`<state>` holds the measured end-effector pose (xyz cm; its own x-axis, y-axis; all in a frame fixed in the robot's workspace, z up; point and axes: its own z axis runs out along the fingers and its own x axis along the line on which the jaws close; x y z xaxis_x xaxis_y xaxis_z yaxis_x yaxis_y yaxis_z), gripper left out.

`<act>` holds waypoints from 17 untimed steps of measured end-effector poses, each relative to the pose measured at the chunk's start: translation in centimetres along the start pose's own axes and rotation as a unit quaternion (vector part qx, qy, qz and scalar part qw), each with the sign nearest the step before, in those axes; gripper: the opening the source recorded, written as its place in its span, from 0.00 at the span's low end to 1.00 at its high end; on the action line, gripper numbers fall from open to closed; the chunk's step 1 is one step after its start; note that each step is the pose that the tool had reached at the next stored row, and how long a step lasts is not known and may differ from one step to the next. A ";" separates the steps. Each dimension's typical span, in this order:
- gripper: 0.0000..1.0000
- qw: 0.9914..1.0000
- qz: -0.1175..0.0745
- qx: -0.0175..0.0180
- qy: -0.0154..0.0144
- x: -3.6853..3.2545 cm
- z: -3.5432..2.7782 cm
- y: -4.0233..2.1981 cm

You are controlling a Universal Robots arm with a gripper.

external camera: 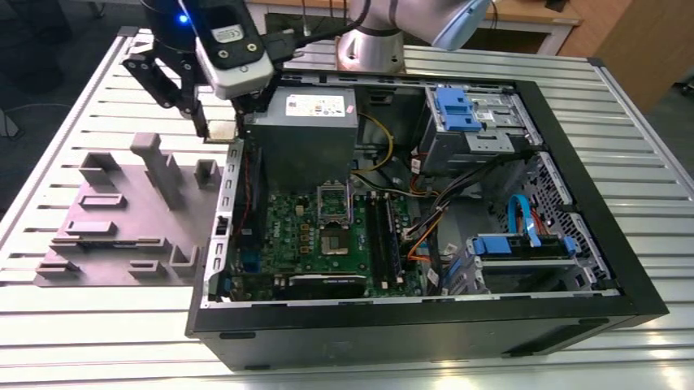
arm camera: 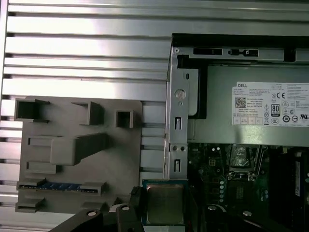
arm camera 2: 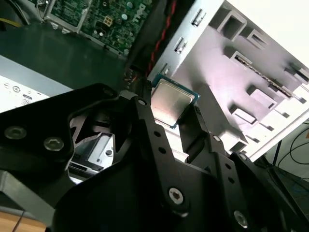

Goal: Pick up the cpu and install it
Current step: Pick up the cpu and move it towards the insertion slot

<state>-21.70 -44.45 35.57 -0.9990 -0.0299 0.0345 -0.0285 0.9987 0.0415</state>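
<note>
My tool (external camera: 220, 123) is closed on the cpu (external camera: 220, 131). Its two black fingers (arm camera 2: 145, 121) pinch opposite edges of the chip, and the silvery top shows flat and uncovered in both wrist views. I hold it in the air over the rim of the open computer case (external camera: 412, 333), at the case wall on the exterior view's left, toward the far edge of the slatted counter (external camera: 97, 325). Just beside the tool on the case side stands the grey power supply (external camera: 309, 138). On the other side the grey fixture plate (external camera: 119, 203) lies on the counter, and its tallest upright post is near my fingers. A narrow strip of bare counter runs between the plate's edge and the case wall. The green motherboard (external camera: 292, 219) lies low inside the case. Its cpu socket (external camera: 334, 242) is well apart from the chip, with open room above it.
</note>
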 end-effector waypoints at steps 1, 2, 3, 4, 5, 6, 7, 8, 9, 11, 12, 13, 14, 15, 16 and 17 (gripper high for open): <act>0.47 1.000 0.000 0.000 0.000 -0.27 -0.01 -0.01; 0.47 1.000 0.000 0.000 0.000 -0.52 -0.02 -0.02; 0.47 1.000 0.000 0.000 0.000 -0.77 -0.03 -0.02; 0.47 1.000 0.000 0.000 0.000 -0.99 -0.03 -0.03; 0.47 1.000 0.000 0.000 0.001 -1.22 -0.04 -0.03; 0.47 1.000 0.000 0.000 0.001 -1.45 -0.04 -0.04; 0.47 1.000 0.000 0.000 0.001 -1.66 -0.05 -0.05; 0.47 1.000 0.000 0.000 0.001 -1.89 -0.05 -0.05; 0.47 1.000 0.000 0.000 0.001 -2.13 -0.06 -0.06; 0.47 1.000 0.000 0.000 0.001 -2.61 -0.07 -0.08; 0.47 1.000 0.000 0.000 0.001 -2.90 -0.08 -0.08; 0.47 1.000 0.000 0.000 0.001 -3.19 -0.08 -0.09; 0.47 1.000 0.000 0.000 0.001 -3.45 -0.08 -0.10; 0.47 1.000 0.000 0.000 0.001 -3.73 -0.09 -0.11; 0.47 1.000 0.000 0.000 0.001 -4.03 -0.09 -0.12; 0.47 1.000 0.000 0.000 0.001 -4.34 -0.09 -0.13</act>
<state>-17.36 -44.45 35.51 -0.9988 -0.0300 0.0375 -0.0284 0.9987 0.0416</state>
